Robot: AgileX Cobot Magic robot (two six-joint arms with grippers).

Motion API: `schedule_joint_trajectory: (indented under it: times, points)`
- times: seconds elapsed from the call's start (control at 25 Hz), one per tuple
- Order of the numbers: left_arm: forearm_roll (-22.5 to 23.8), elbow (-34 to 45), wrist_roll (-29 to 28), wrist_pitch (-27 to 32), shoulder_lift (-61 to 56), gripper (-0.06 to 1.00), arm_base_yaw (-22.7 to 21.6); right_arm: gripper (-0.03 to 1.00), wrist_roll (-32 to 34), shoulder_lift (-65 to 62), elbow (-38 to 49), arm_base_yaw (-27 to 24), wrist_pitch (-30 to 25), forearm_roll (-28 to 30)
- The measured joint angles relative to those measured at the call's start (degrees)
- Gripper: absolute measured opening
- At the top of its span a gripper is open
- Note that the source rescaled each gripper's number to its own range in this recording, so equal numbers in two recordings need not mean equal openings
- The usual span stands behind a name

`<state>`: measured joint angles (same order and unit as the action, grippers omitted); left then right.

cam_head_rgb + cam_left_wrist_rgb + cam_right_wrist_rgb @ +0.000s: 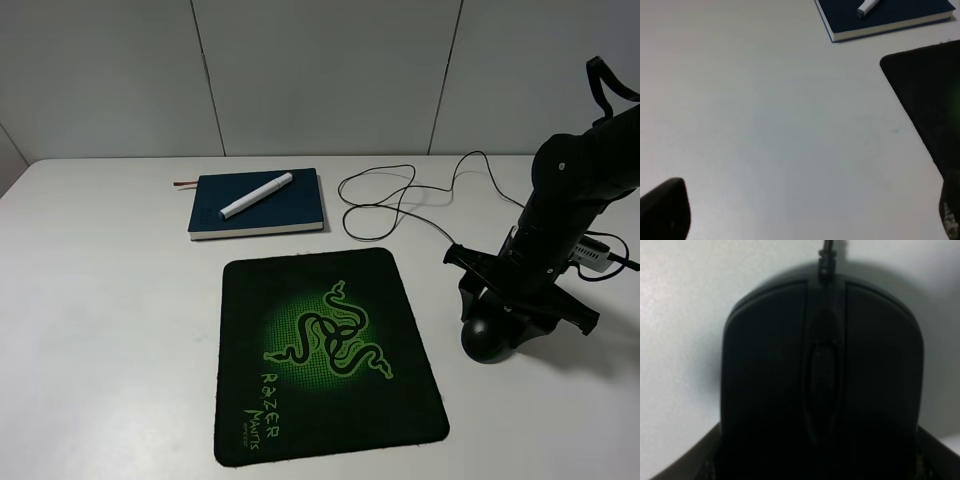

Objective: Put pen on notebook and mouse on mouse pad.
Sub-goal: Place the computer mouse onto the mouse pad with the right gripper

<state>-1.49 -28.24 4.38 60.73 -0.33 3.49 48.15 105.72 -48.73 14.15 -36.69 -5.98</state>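
Pen already on notebook, mouse step underway: right gripper fingers closed around mouse on bench right of mouse pad, so next lift, shift left; left gripper fingers wide, empty.

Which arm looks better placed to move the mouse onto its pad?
The right: its claw sits over the mouse, beside the mouse pad; the left arm is outside the high view.

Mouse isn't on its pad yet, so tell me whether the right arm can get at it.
Likely yes: the right pincer straddles the mouse, with nothing between them; it already grips it.
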Motion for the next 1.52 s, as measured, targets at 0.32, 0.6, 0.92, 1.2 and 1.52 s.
schedule_joint_trajectory:
  times: [0.32, 0.6, 0.92, 1.2, 1.52]
  points:
    - [0.0, 0.0, 0.0, 0.0, 0.0, 1.00, 0.0, 0.00, -1.8, -6.3, -0.1, 0.0, -3.3, 0.3]
    - [0.0, 0.0, 0.0, 0.0, 0.0, 1.00, 0.0, 0.00, -1.9, -11.3, -0.3, 4.9, -6.5, -0.1]
    - [0.0, 0.0, 0.0, 0.0, 0.0, 1.00, 0.0, 0.00, 2.1, -11.3, -4.6, 14.6, -8.9, -0.3]
    - [0.0, 0.0, 0.0, 0.0, 0.0, 1.00, 0.0, 0.00, 7.0, -9.3, -8.3, 23.0, -8.9, -0.4]
    - [0.0, 0.0, 0.0, 0.0, 0.0, 1.00, 0.0, 0.00, 11.5, -2.1, -14.3, 30.6, -8.6, -0.3]
